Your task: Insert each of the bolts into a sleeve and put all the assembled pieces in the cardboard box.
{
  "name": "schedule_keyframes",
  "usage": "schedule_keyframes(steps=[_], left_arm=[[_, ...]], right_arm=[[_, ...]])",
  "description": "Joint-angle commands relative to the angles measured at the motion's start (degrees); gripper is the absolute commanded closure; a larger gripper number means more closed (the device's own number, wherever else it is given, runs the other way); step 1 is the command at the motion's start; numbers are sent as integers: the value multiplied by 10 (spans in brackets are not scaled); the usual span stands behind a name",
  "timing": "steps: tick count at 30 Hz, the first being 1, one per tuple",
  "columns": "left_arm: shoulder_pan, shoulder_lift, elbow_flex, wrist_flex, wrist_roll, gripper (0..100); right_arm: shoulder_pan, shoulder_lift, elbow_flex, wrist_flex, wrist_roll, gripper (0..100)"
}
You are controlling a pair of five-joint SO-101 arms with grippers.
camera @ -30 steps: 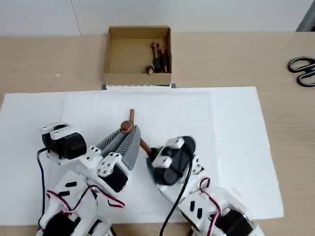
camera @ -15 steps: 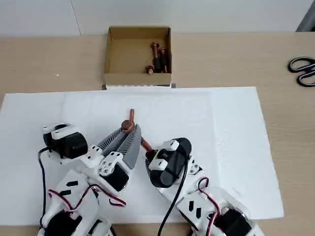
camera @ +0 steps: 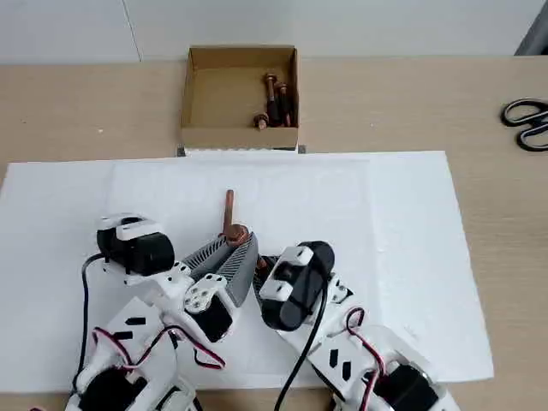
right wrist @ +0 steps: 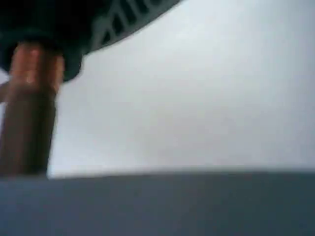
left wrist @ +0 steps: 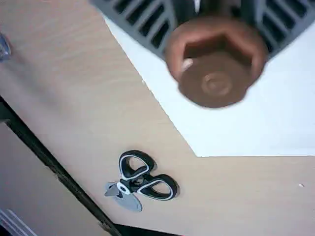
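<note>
A copper bolt (camera: pixel 230 214) lies over the white sheet, its hex head (left wrist: pixel 214 64) clamped in my left gripper (camera: pixel 234 246), which is shut on it between grey ribbed fingers (left wrist: pixel 133 14). Right beside it, my right gripper (camera: pixel 261 267) is shut on a black sleeve (right wrist: pixel 28 110), with a copper bolt shank sticking out of it. The two grippers nearly touch near the sheet's middle front. The cardboard box (camera: pixel 205 94) stands at the back, beyond the sheet, with several assembled copper pieces (camera: pixel 274 101) in its right half.
A white sheet (camera: pixel 385 223) covers most of the wooden table (camera: pixel 86 103). Black-handled scissors (camera: pixel 527 122) lie at the far right edge, also seen as scissors (left wrist: pixel 142 179) on the wood. Both arms' bodies crowd the front of the sheet.
My left gripper has carried the bolt to the right and nearer, close up against the right gripper. The right arm has shifted a little to the left.
</note>
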Motion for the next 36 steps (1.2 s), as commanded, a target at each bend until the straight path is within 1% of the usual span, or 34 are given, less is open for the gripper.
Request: schedule_keyframes(steps=[1, 6, 11, 14, 15, 18, 20, 26, 28, 32, 36], left_arm=[[12, -5, 10, 10, 4, 995], [65, -5, 15, 57, 2, 995], [70, -5, 15, 62, -66, 995], [63, -5, 15, 61, -73, 989], [59, -5, 15, 61, -73, 969], [52, -4, 15, 63, -73, 850], [52, -4, 15, 72, -74, 796], [51, -4, 10, 79, -79, 794], [40, -4, 10, 79, -98, 794], [-18, -4, 1, 76, -149, 794], [-40, -4, -28, 80, -160, 794]], right_arm=[[-2, -3, -23, -20, 12, 995], [-2, -3, -33, -16, 12, 995], [-2, -3, -34, -15, 12, 995], [-2, -3, -34, -15, 12, 995], [-2, -3, -34, -15, 12, 995], [-2, -3, -34, -15, 12, 995], [-2, -2, -34, -15, 12, 995], [-1, -1, -34, -15, 12, 995], [-1, -1, -34, -15, 13, 995], [-1, -1, -34, -14, 13, 995], [-1, 0, -32, -14, 13, 995]])
